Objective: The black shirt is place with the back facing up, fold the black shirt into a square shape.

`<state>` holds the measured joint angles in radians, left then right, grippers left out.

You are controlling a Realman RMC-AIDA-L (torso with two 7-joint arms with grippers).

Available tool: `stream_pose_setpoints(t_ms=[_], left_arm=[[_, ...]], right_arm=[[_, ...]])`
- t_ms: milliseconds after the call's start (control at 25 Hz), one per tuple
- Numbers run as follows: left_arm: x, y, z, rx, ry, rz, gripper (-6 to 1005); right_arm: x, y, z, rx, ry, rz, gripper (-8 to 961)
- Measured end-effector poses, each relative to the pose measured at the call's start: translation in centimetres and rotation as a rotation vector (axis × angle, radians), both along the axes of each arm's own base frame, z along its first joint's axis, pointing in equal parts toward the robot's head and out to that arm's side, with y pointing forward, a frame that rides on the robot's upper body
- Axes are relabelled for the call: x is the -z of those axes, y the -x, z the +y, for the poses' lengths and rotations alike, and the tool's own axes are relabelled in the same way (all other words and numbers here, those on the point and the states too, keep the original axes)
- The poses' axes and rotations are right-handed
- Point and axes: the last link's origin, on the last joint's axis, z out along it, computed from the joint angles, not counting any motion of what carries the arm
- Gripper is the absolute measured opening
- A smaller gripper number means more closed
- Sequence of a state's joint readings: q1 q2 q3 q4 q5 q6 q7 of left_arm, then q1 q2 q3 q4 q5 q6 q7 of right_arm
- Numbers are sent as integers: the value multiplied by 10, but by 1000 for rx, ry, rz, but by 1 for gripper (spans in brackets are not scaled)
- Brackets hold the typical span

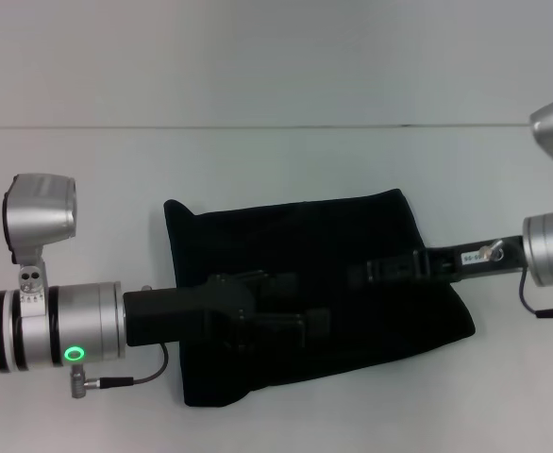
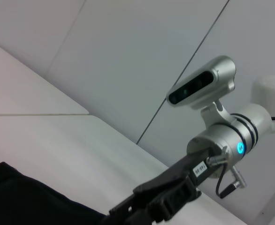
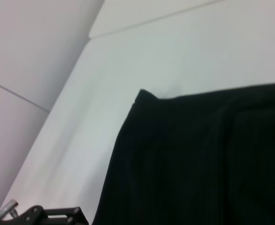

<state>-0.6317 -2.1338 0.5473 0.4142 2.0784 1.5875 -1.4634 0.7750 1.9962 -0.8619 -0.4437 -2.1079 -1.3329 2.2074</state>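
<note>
Black shirt (image 1: 295, 236) folded, unprinted; right tool (image 1: 376, 274) label unreadable.

head: down, overhead | wrists: low, close | shared: black shirt (image 1: 305, 283)

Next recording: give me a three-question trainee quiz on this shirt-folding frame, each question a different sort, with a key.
1. True or false: the black shirt lies spread out flat with both sleeves showing.
2. Multiple choice: where are the two grippers in the head view? A) both over the shirt B) both off the table C) only the right over the shirt.
3. Short answer: from which side does the left gripper reach in?

Key:
1. False; it is already a compact, roughly rectangular bundle.
2. A; the right gripper comes in from the opposite side.
3. From the robot's left.
</note>
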Motion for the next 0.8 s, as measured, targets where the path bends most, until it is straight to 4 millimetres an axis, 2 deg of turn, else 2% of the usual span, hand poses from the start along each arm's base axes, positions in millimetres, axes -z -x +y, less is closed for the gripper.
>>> stream_pose_setpoints(t_ms=[200, 440, 800], left_arm=[[1, -1, 0, 3, 4, -2, 950], [3, -2, -1, 1, 7, -5, 950], [3, -2, -1, 1, 8, -6, 949]], right_arm=[[-17, 1, 1, -19, -29, 28, 734], [-32, -8, -10, -10, 5, 61, 733], [-36, -24, -25, 26, 46, 64, 729]])
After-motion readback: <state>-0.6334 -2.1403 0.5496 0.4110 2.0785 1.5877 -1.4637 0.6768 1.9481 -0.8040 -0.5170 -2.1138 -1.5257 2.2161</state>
